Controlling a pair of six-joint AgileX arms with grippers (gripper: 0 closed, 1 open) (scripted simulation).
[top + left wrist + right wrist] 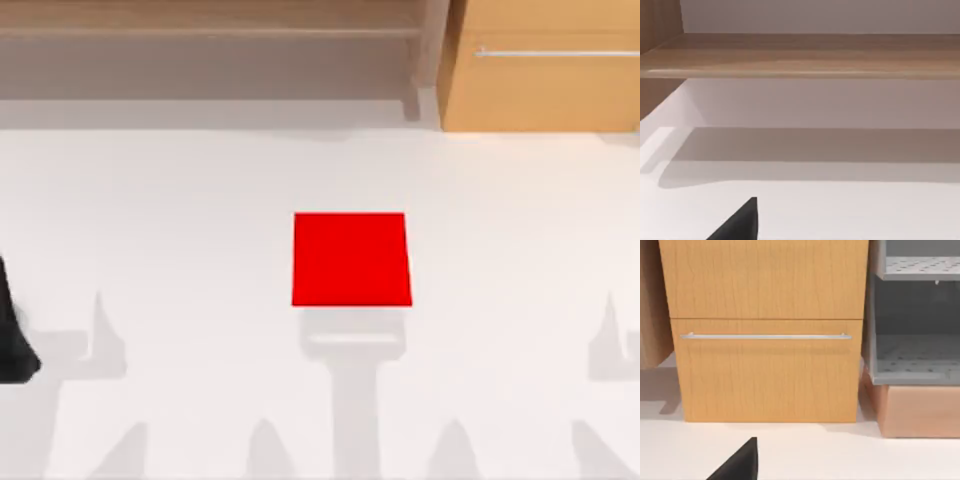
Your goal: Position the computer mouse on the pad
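Pad at mid-table, arms at the edges

One pad (351, 259) lies flat on the white table (180, 200), about at the middle between the top view's left and right sides. It is a plain, bright red square sheet, smooth and without marks, with four straight edges. Nothing rests on it and nothing touches it. Soft grey shadows fall across the near part of the table, one of them just below the pad's near edge.

One dark piece of the left arm (14, 335) shows at the far left edge of the top view, well apart from the pad. In the left wrist view, one black wedge of the left gripper (737, 226) sits low over the white surface; whether that claw is wide or narrow, I cannot tell. The right wrist view shows one like black wedge of the right gripper (737, 466), and its state cannot be told either.

At the back of the table stands one long wooden shelf (210, 25) with a streaky grain. To its right is one boxy cabinet (545, 85) of warm orange wood, with one thin metal bar handle (765, 336). Beside the cabinet, the right wrist view shows one grey rack (915, 360) with two dotted shelves, resting on one tan block (917, 410).
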